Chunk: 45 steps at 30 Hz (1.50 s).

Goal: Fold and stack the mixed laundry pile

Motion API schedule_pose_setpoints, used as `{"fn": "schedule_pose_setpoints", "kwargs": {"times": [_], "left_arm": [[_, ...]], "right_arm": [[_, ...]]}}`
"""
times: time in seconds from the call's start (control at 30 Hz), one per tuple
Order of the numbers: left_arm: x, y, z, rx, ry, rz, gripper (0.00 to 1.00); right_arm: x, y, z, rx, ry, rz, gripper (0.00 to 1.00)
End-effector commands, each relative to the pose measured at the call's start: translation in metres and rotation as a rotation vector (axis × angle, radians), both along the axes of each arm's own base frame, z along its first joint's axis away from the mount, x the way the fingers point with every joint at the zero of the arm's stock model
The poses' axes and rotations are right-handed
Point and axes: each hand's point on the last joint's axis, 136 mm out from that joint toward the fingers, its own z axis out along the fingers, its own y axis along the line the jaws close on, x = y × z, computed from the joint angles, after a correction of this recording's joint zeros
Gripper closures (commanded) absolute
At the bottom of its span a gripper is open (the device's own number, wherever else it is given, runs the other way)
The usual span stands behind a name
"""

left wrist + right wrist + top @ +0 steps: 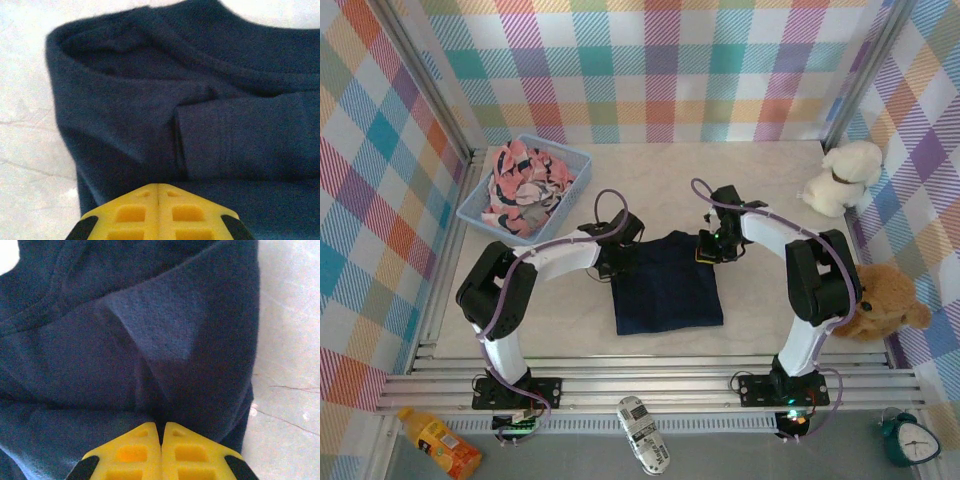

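- Yellow fingers [131, 214] of the left gripper [159, 186] are clenched tip to tip, over the large dark navy T-shirt [150, 100].
- Likewise clenched, the right gripper [161, 424] pinches the same shirt, with creases running to its tips.
- Far left on the tabletop [750, 300], the light blue plastic basket [492, 229] holds the crumpled pink garment with navy-and-white print [525, 180].
- Both arms bend inward with elbows out, wrists down at the far corners of the shirt, which lies mid-tabletop.

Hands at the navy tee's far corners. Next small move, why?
Probably open both: left hand and right hand are shut on far corners of the partly folded navy T-shirt, ready to let go of it.
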Motion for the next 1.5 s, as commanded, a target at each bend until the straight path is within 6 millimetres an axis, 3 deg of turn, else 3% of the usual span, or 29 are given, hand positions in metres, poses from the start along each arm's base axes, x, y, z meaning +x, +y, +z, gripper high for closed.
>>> {"fn": "schedule_pose_setpoints", "kwargs": {"times": [0.0,0.07,0.2,0.27,0.33,0.37,0.4,0.43,0.47,0.53,0.6,0.8,0.93,1.0,1.17,1.23,1.3,1.47], "left_arm": [[-0.014,0.007,0.025,-0.008,-0.020,0.020,1.00],[-0.017,0.007,0.043,-0.037,-0.026,0.039,1.00],[-0.002,0.005,0.107,-0.087,-0.116,0.072,1.00],[0.019,0.008,0.132,-0.105,-0.159,0.099,1.00],[0.047,0.015,0.139,-0.103,-0.186,0.129,1.00],[0.064,0.017,0.136,-0.103,-0.192,0.140,0.99],[0.080,0.023,0.129,-0.080,-0.183,0.166,0.69],[0.095,0.034,0.116,-0.029,-0.150,0.203,0.25],[0.107,0.044,0.103,0.020,-0.101,0.230,0.00],[0.115,0.056,0.087,0.117,-0.028,0.252,0.00],[0.112,0.054,0.085,0.127,-0.023,0.239,0.00],[0.080,0.049,0.093,-0.013,-0.069,0.254,0.00],[0.051,0.028,0.097,-0.094,-0.076,0.196,0.07],[0.036,0.010,0.097,-0.121,-0.077,0.149,0.18],[0.000,-0.033,0.083,-0.143,-0.062,0.040,0.78],[-0.010,-0.038,0.069,-0.114,-0.035,0.027,1.00],[-0.019,-0.038,0.055,-0.074,-0.015,0.021,1.00],[-0.042,-0.032,0.016,0.005,0.040,0.032,1.00]], "right_arm": [[-0.012,-0.001,0.021,0.025,-0.025,0.018,1.00],[-0.019,-0.003,0.036,0.035,-0.036,0.011,1.00],[-0.011,-0.003,0.092,0.058,-0.135,-0.012,1.00],[0.010,-0.002,0.118,0.075,-0.202,-0.026,1.00],[0.040,0.003,0.130,0.081,-0.253,-0.041,0.98],[0.061,0.005,0.129,0.071,-0.270,-0.049,0.77],[0.079,0.004,0.126,0.042,-0.283,-0.062,0.54],[0.100,0.001,0.116,-0.004,-0.282,-0.085,0.22],[0.117,-0.001,0.100,-0.027,-0.243,-0.102,0.01],[0.131,0.003,0.088,-0.004,-0.157,-0.103,0.00],[0.131,0.007,0.087,0.003,-0.145,-0.074,0.01],[0.097,-0.009,0.102,-0.026,-0.221,-0.041,0.00],[0.057,-0.018,0.102,-0.018,-0.179,-0.047,0.00],[0.032,-0.014,0.098,0.032,-0.135,-0.059,0.06],[-0.031,0.000,0.081,0.156,-0.026,-0.104,0.66],[-0.048,0.006,0.073,0.188,0.003,-0.116,0.79],[-0.056,0.008,0.061,0.212,0.030,-0.150,0.92],[-0.056,0.011,0.028,0.235,0.104,-0.253,0.95]]}}
